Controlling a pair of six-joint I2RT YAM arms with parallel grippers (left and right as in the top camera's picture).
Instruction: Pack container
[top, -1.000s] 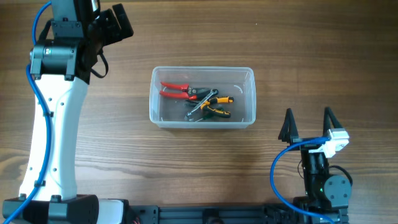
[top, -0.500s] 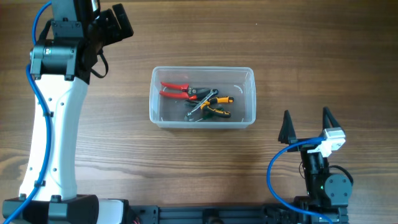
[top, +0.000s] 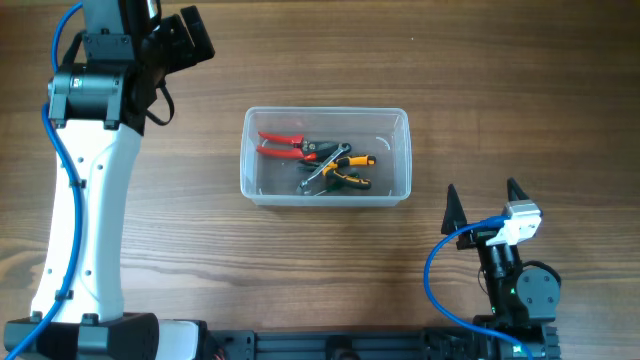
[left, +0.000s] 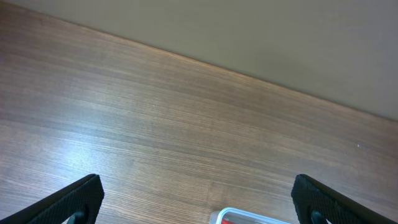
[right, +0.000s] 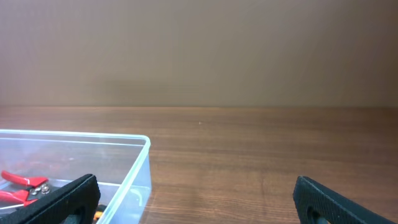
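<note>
The clear plastic container (top: 404, 160) sits mid-table. Inside lie red-handled pliers (top: 281, 145) and yellow-and-black pliers (top: 345, 170). Its corner shows at the bottom of the left wrist view (left: 249, 217) and at the left of the right wrist view (right: 140, 165), with the red handles (right: 22, 183) inside. My left gripper (left: 198, 202) is open and empty, above the table's far left. My right gripper (top: 483, 207) is open and empty, near the front edge to the right of the container; it also shows in the right wrist view (right: 196, 202).
The left arm's white body (top: 85, 200) runs along the table's left side. A blue cable (top: 437, 275) loops by the right arm's base. A plain wall stands behind the wooden table.
My right gripper has drawn back towards the front edge and shifted slightly left. The left arm and the container have not moved.
</note>
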